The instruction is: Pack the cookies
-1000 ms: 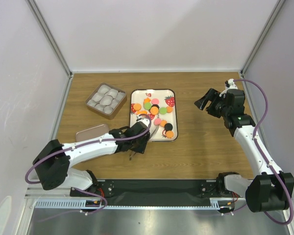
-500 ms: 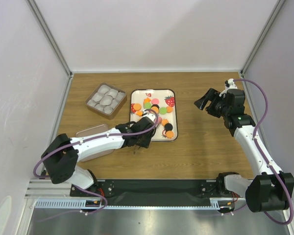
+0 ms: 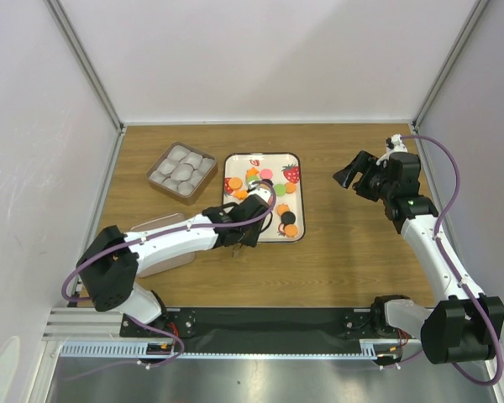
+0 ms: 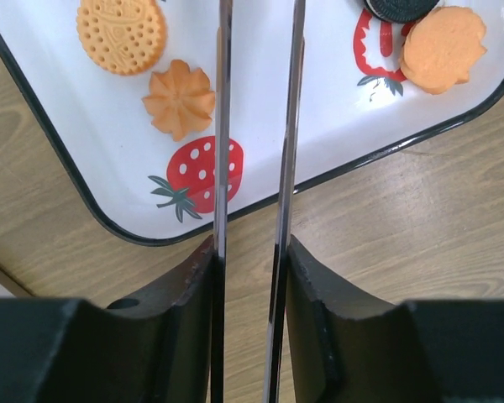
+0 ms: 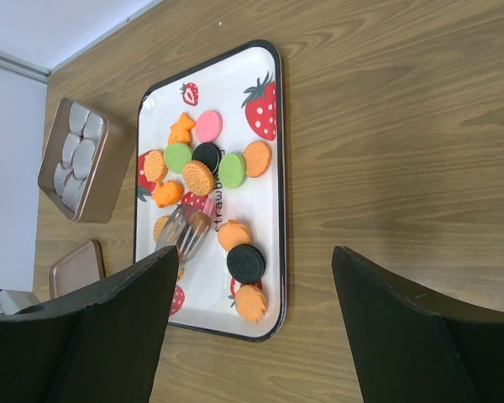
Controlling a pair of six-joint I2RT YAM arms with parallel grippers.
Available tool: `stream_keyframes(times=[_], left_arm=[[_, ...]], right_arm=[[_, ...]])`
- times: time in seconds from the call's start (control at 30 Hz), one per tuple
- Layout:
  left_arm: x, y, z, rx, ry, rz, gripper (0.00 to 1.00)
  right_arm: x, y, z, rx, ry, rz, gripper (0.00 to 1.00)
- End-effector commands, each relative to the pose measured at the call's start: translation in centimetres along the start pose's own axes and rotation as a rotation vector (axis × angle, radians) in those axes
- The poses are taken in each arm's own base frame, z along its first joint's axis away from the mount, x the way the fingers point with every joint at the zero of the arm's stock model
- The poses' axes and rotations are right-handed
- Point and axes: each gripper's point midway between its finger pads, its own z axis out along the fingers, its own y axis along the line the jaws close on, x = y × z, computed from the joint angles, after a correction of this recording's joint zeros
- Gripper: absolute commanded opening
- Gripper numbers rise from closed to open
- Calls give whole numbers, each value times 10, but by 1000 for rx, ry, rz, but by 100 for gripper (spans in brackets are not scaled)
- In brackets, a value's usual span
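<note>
Although the left gripper's (image 3: 254,204) two thin metal blades (image 4: 223,126) stand only a narrow slot apart, with bare white tray (image 4: 336,117) showing between them, their tips run out of the wrist view, so I cannot tell whether they pinch anything. They reach in over the tray's near rim, pointing toward its middle. The cookies (image 3: 269,186) all lie on the tray, clustered from its centre toward its far end, with a few strung along its right side. A round orange biscuit (image 4: 122,34) and a flower-shaped one (image 4: 179,99) sit left of the blades, a black one and a scalloped orange one to their right. Just beside the tray's far-left side stands the tin (image 5: 111,176), whose paper cups (image 3: 182,170) look empty, and its lid (image 5: 76,267) lies off the tray's near-left corner, partly under the left arm. Packing therefore seems barely begun: nearly every cookie has yet to cross from tray to tin. That crossing is short, but it must clear the tray's raised black rim and then the tin's wall. The right gripper (image 3: 351,175) hangs well to the right of the tray, fingers spread wide and empty, with bare wood between it and the tray's right edge.
</note>
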Motion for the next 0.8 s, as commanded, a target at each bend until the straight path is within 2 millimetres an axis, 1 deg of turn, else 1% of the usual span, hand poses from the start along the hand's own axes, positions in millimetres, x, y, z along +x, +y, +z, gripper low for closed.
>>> stream_keyframes(times=[0.0,0.17,0.43,0.77], left_arm=[[-22,1,-6,-21,-55,6,38],[-27,5,-8,-24,-58,-2,36],[-24,14,-6,-38,-40,-10,36],[-22,13,0,-36,-19,-8,38]], right_arm=[[-23,16,-8,-47,-67,-28,80],[-23,16,-8,-46,-64,-28,80],[-22,15,-7,-46,-59,-25,80],[-21,16,-7,-50,-55,-25,80]])
